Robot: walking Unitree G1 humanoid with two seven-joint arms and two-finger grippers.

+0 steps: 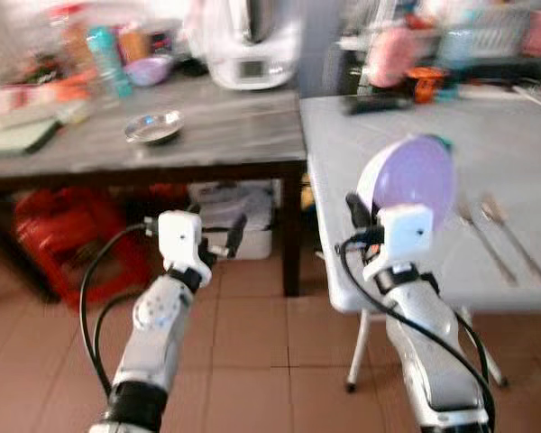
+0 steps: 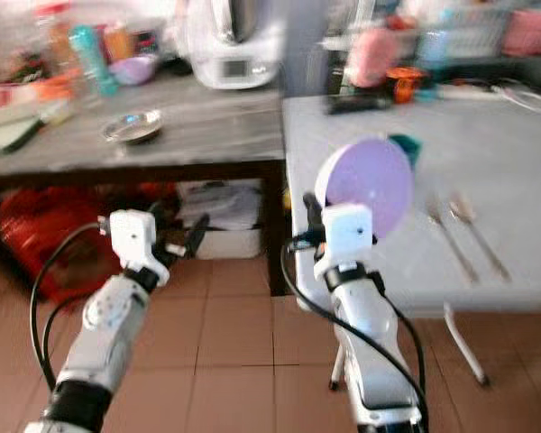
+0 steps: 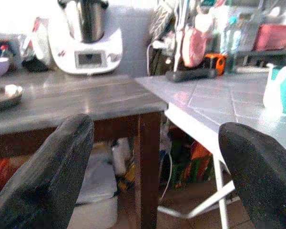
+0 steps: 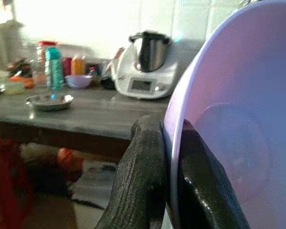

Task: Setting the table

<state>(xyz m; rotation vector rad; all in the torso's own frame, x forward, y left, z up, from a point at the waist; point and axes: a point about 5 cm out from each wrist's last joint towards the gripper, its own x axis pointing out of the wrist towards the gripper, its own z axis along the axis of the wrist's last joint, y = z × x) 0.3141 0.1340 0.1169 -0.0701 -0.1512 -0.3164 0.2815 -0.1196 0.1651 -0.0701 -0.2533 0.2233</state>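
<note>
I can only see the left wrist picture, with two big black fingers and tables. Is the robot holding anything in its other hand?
Observer: Yes. The right gripper is pinching the rim of a purple bowl, held tilted on edge over the white table.
Child: Is there anything to eat with on that table?
Observer: A fork and a spoon lie side by side, to the right of the bowl.
Child: What's under the dark table?
Observer: Something red sits on the floor beneath it, too blurred to identify.
</note>
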